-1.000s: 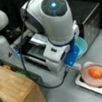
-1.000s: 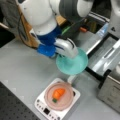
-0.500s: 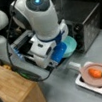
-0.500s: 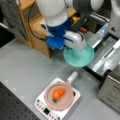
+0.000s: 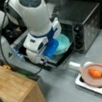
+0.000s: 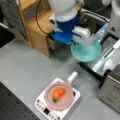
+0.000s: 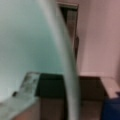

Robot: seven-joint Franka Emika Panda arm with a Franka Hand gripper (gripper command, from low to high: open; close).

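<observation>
Front views both show the big white Franka arm with blue trim (image 5: 35, 20) leaning over a silver toaster oven (image 5: 86, 22) with its door dropped open (image 5: 58, 59). Wooden box-shaped stand (image 5: 18, 97) sits at a front view's bottom left, on the grey table (image 6: 25, 67). Round teal plastic bowl (image 6: 86, 51) hangs tilted at the gripper (image 6: 82, 37), just over the open door; the gripper pinches its near rim, bowl sticking out beyond the fingers toward the oven. White induction hob (image 6: 58, 107) sits apart nearer a front view's bottom, with a pink pan (image 6: 59, 96) on it and an orange carrot (image 6: 58, 94) inside. Wrist view is mostly the teal bowl (image 7: 22, 37), its rim (image 7: 67, 75) running down frame, one blue finger (image 7: 25, 82) at the bottom right corner.
</observation>
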